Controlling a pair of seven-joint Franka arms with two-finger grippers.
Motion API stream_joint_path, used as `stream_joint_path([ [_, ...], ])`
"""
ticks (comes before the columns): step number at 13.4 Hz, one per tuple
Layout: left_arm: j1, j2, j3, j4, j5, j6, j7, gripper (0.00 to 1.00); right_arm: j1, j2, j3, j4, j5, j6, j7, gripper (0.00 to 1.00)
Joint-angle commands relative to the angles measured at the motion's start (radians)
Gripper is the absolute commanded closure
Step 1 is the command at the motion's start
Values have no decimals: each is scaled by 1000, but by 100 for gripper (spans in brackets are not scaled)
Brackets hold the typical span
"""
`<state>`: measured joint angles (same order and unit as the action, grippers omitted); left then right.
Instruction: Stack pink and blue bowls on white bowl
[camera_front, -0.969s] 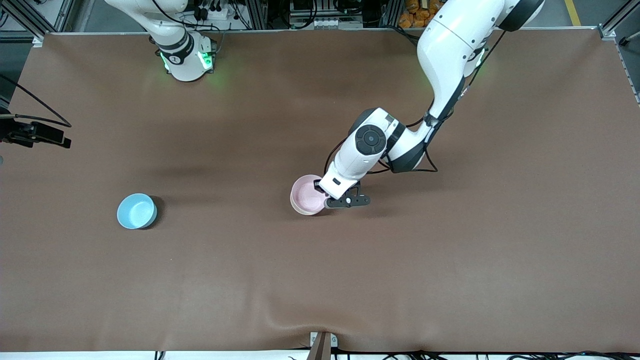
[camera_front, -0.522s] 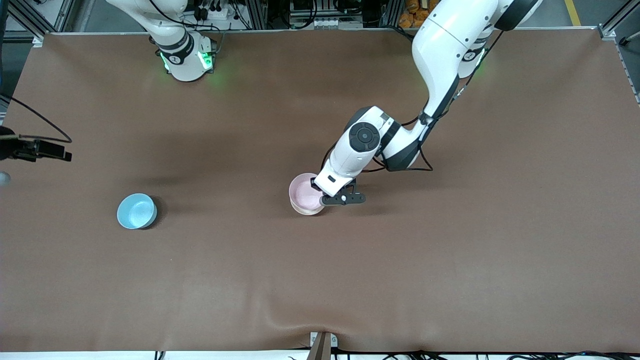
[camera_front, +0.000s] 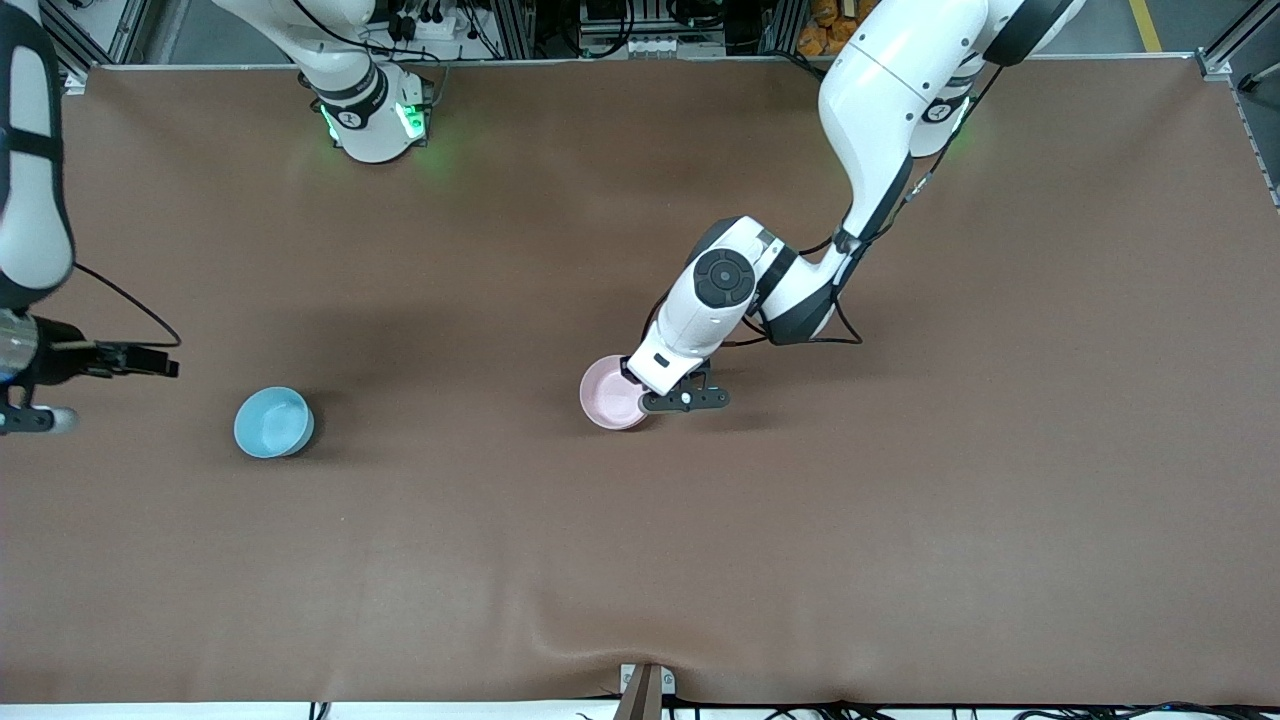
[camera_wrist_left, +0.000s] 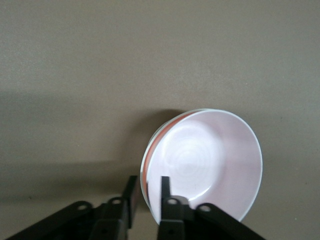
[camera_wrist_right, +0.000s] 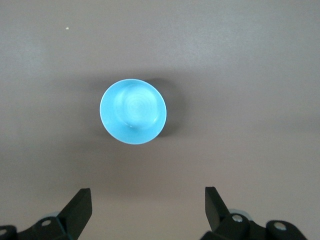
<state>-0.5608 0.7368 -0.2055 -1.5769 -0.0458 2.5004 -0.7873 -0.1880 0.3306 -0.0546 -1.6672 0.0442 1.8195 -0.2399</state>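
At the middle of the table, the left gripper (camera_front: 640, 385) is down at the rim of the pink bowl (camera_front: 608, 397), on the side of the bowl toward the left arm's end. In the left wrist view this gripper (camera_wrist_left: 148, 182) sits right at the bowl's edge, but whether it is clamped on the rim or has let go of it I cannot tell. The pink bowl (camera_wrist_left: 210, 160) is nested inside the white bowl (camera_wrist_left: 143, 162). Only a thin crescent of the white rim peeks out along one side, with a narrow reddish shadow between the two rims. The pink one sits slightly off centre in it and looks a little tilted. The left arm reaches down to this stack from its base at the top of the front view, bent at the elbow above the brown table cover (camera_front: 900, 520). Well apart from the stack, toward the right arm's end of the table, the light blue bowl (camera_front: 272, 422) stands alone and upright on the cover, about as near the front camera as the stack. The right gripper (camera_wrist_right: 147, 195) hangs in the air above the table just beside the blue bowl (camera_wrist_right: 132, 111). Its two fingers (camera_wrist_right: 80, 207) are spread wide apart with nothing between them. The right arm shows only at the edge of the front view.
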Motion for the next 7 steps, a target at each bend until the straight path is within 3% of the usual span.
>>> stream_joint_path([
  [1,-13,-48,35,23,6,-15,-29,0,1,30,2,-26,8,64,-13,0],
  [7,126,-272,63,17,26,-277,46,0,1,47,4,-48,8,81,-15,0],
])
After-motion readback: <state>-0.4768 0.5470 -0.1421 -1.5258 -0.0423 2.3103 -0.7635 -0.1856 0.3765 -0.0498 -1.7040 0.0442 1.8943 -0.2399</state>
